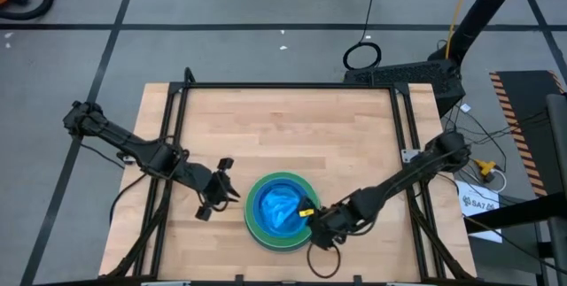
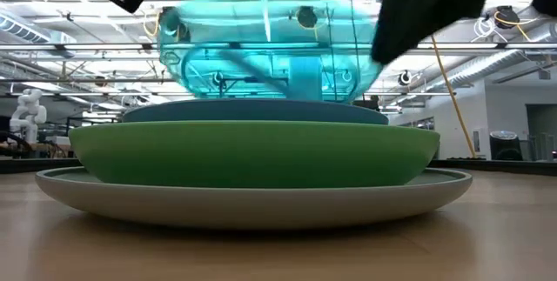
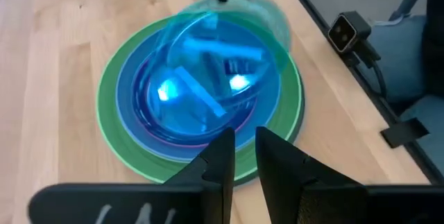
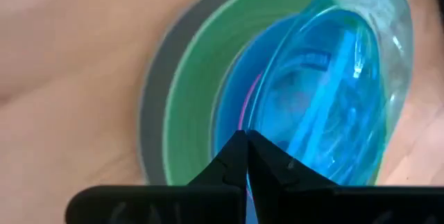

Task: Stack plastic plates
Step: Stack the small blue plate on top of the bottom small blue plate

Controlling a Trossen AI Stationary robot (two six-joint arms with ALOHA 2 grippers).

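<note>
A stack of plates [image 1: 282,213] stands near the table's front edge. A large grey plate [image 2: 261,203] is at the bottom, with a green one [image 2: 261,155] and a blue one [image 2: 261,113] above it; a pink rim [image 4: 244,109] shows among them. My right gripper [image 1: 308,213] is shut on a clear teal plate [image 2: 270,50] above the stack; that plate also shows in the left wrist view [image 3: 208,78]. My left gripper [image 1: 232,193] is just left of the stack, narrowly open and empty. My right gripper pinches the teal plate's rim [image 4: 267,135] between its two fingers, on the side toward the table's right and near edges. The fingers come slanting down from the right. The plate is lifted clear of the stack and tilted, its far side raised.
Black frame rails [image 1: 292,87] run along the table's sides and back. A small camera [image 3: 347,33] sits on the rail near the stack. Bare wood [image 1: 292,135] lies behind the stack toward the far edge.
</note>
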